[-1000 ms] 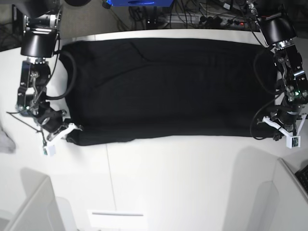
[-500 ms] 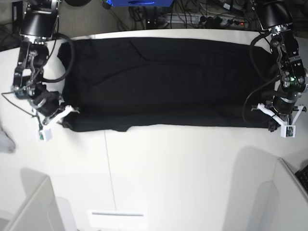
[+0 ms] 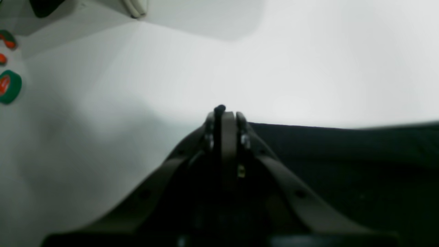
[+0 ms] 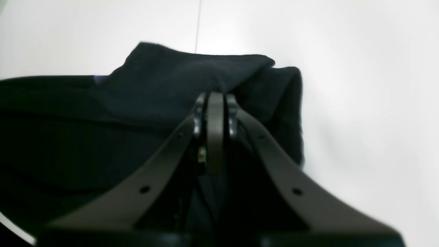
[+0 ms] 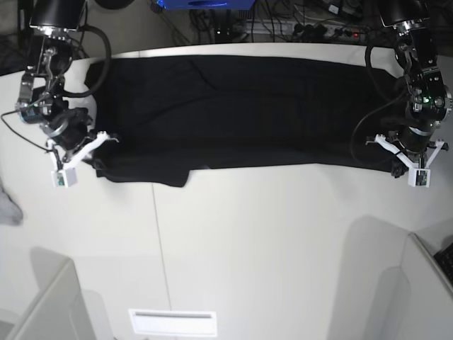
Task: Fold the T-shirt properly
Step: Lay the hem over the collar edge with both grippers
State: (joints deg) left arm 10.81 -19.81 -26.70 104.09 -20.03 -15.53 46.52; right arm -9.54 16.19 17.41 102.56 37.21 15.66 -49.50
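A: Left wrist view?

B: Left gripper [image 3: 224, 115] pressed together at the near hem of the large black short-sleeved cloth T-shirt [image 3: 343, 161], a dark nub poking out at the tips; probably pinching fabric, though hard to confirm. White table [image 3: 274, 68] beyond the hem, green and orange rolls [image 3: 8, 85] well off to the side away from the shirt.

A: Right wrist view?

B: Right gripper [image 4: 214, 103] closed too, clamped on a bunched corner of the T-shirt [image 4: 171, 79]. A flap of cloth humped up just past the tips, folded over itself.

A: Base view?

B: T-shirt [image 5: 248, 106] spread plain-side up as a long band across the far half of the table [image 5: 283, 248]. Left gripper [image 5: 410, 164] at one near corner of the shirt, right gripper [image 5: 78, 157] at the other.

A: Risks?

B: Near edge already uneven: sagging lower beside the right gripper, with a loose fold. Likely a crooked crease if carried over unevenly. Thin pinch on the left side; a slip possible under tension, dropping that corner mid-fold.
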